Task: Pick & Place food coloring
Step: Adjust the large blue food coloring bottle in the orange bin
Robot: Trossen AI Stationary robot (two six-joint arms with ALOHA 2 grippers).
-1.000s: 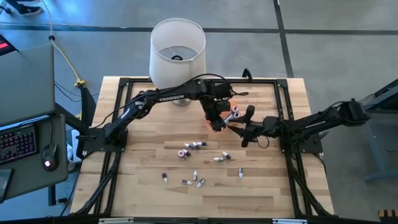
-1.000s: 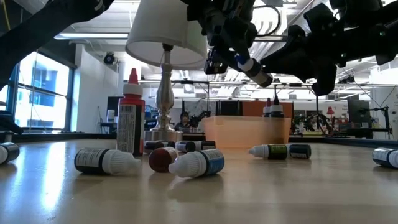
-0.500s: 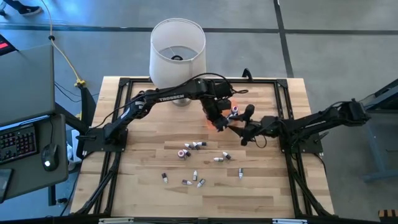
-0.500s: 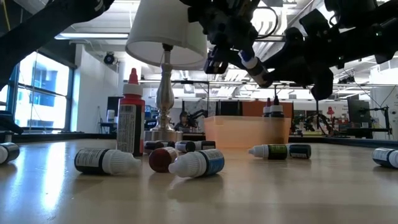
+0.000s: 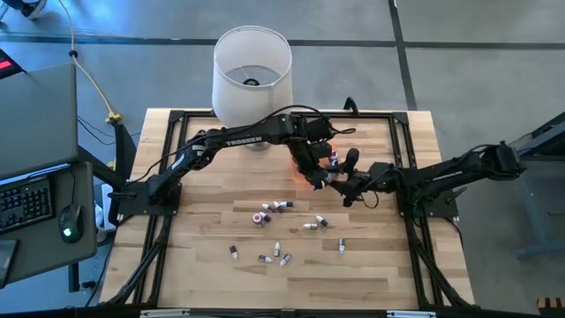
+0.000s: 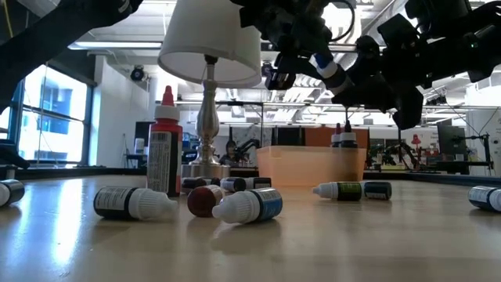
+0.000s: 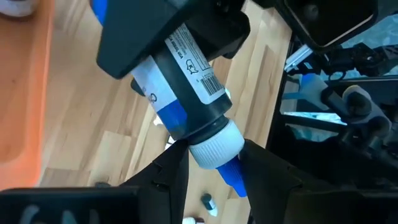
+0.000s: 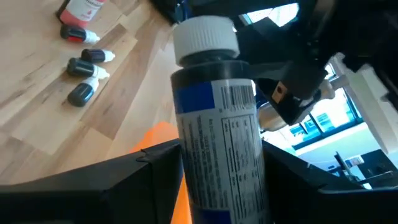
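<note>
Though half hidden under both arms from above, orange tray with a few small bottles inside. Low view: food coloring bottle aloft over that tray. Left wrist view: left gripper clamped at its white cap. Right wrist view: right gripper around its body, hold impossible to tell.

We read "TROSSEN" in white letters on the left arm; the print on the bottle label is too small to read.
</note>
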